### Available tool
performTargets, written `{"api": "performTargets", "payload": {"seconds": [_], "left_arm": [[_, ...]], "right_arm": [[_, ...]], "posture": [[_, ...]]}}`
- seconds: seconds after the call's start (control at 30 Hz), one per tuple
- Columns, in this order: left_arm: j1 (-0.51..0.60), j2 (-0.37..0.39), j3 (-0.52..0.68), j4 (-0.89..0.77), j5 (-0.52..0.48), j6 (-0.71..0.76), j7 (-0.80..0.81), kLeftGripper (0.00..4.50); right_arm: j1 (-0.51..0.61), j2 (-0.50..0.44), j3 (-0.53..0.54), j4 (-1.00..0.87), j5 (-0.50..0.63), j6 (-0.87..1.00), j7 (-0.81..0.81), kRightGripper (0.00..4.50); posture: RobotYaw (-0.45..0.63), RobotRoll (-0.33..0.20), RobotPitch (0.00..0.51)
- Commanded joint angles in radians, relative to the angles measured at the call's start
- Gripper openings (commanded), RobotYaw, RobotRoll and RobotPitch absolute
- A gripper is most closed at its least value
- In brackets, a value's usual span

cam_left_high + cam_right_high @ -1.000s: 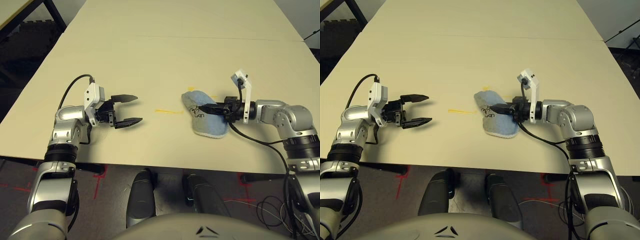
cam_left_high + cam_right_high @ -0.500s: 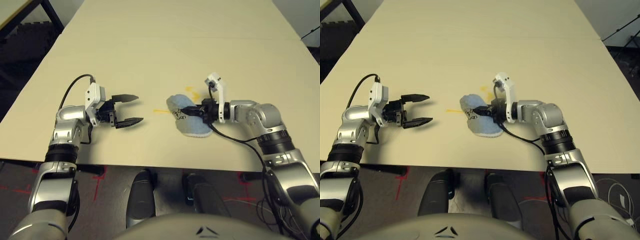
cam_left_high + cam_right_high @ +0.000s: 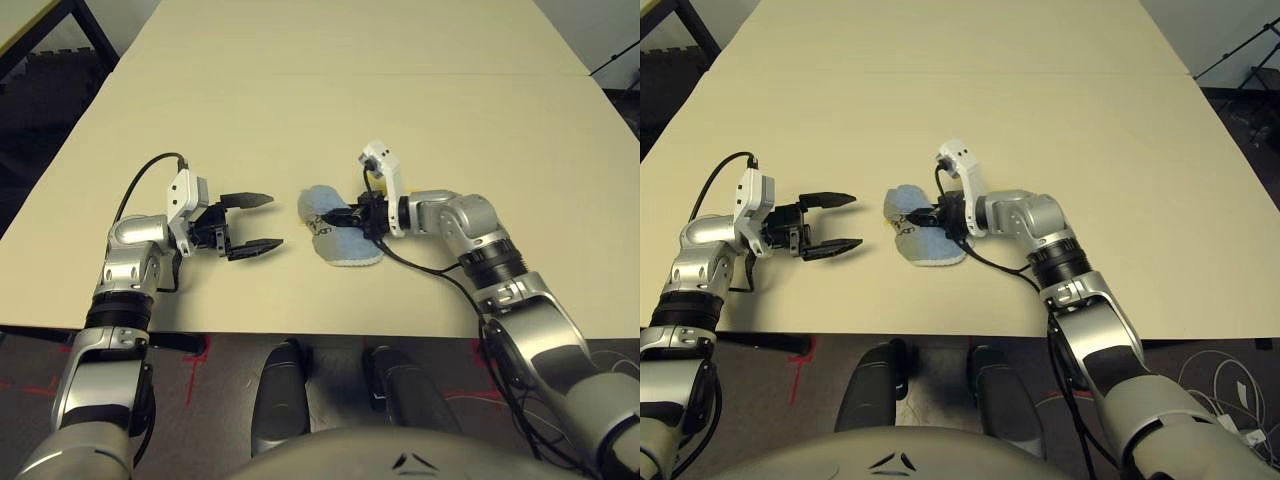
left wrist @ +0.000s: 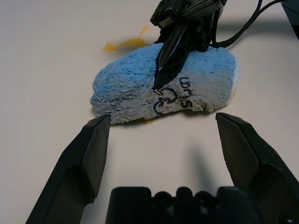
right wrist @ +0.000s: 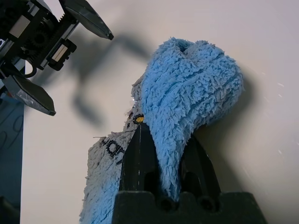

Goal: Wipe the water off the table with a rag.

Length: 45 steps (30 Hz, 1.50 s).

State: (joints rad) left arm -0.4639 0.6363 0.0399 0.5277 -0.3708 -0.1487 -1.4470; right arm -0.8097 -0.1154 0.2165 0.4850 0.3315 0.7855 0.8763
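The light-blue rag [image 3: 338, 232] lies bunched on the cream table [image 3: 420, 120], a little right of centre near the front edge. My right gripper [image 3: 338, 217] is shut on a raised fold of the rag [image 5: 187, 93], fingers [image 5: 139, 156] pressed into the pile. My left gripper [image 3: 277, 221] hovers open and empty just left of the rag, its fingers [image 4: 88, 149] framing the rag [image 4: 140, 84] without touching. A short yellow-orange streak of water [image 4: 122, 44] shows on the table just past the rag's far edge. A tiny yellow drop [image 4: 159, 92] sits by the right fingertip.
A faint seam [image 3: 400, 73] crosses the table farther back. The table's left edge [image 3: 60, 160] drops to dark floor. Black cables [image 3: 430, 270] trail from my right wrist back along the right arm.
My right gripper has dragged the rag left across the table, over where the yellow streak lay, close to the left gripper. The left gripper has stayed put and open.
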Motion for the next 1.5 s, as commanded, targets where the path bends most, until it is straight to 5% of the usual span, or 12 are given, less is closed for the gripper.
{"api": "performTargets", "payload": {"seconds": [0.03,0.47,1.2,1.5], "left_arm": [[0.011,0.016,0.014,0.006,0.006,-0.01,-0.001,4.5],[-0.008,0.032,0.027,0.066,0.019,-0.036,0.001,4.5],[-0.059,-0.007,0.012,0.136,0.037,-0.068,0.001,4.5],[-0.081,-0.016,0.007,0.16,0.044,-0.077,-0.005,4.5]], "right_arm": [[-0.01,0.042,0.028,0.06,-0.024,-0.016,0.002,0.24],[0.004,0.065,0.044,0.056,-0.057,-0.016,0.036,0.24],[0.258,-0.449,-0.108,-0.428,0.121,0.2,0.135,0.24],[0.219,-0.525,-0.251,-0.441,0.306,0.266,0.227,0.23]], "posture": [[0.18,0.0,0.172],[0.18,0.0,0.178],[0.14,0.0,0.176],[0.12,0.0,0.168]]}}
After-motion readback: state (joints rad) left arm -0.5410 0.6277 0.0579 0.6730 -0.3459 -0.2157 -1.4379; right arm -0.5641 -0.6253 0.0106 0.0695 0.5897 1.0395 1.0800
